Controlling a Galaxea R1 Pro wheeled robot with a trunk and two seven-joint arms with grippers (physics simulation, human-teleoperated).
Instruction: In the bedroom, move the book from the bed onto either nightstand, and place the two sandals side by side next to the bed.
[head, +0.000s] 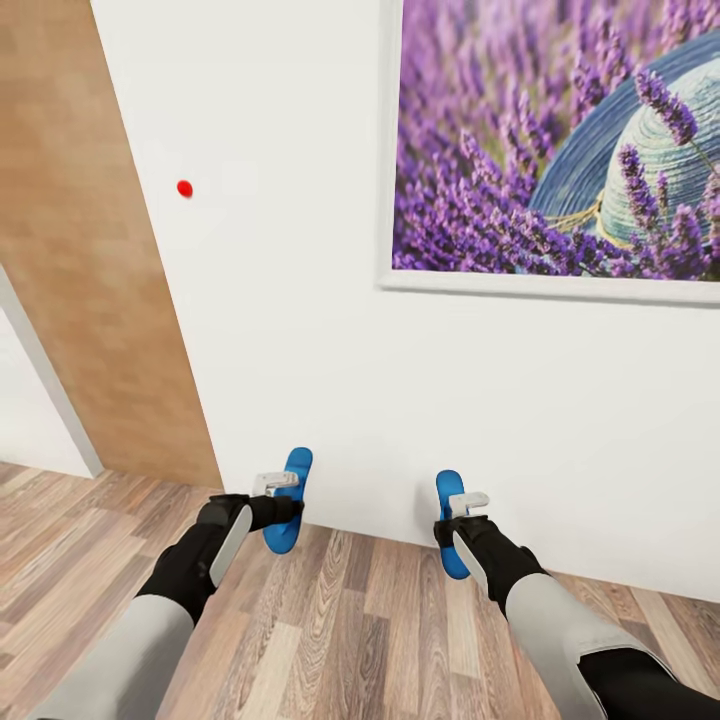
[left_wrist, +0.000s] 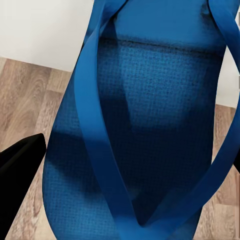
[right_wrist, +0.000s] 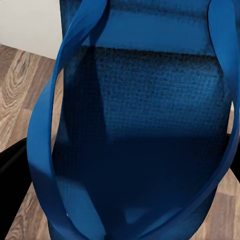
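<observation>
Each of my grippers carries one bright blue sandal above the wood floor, facing a white wall. The left gripper (head: 283, 503) is shut on the left sandal (head: 292, 470), which stands nearly on edge. The right gripper (head: 458, 522) is shut on the right sandal (head: 446, 492), also held on edge. Up close, the left wrist view has the left sandal (left_wrist: 150, 135) with its straps, and a black fingertip (left_wrist: 20, 170) beside it. The right wrist view has the right sandal (right_wrist: 150, 125). The book, the bed and the nightstands are out of view.
A white wall (head: 300, 330) stands close ahead with a framed lavender picture (head: 560, 150) at upper right and a small red dot (head: 185, 188). A light wooden door (head: 90, 250) is at the left. Wood plank floor (head: 350, 620) lies below.
</observation>
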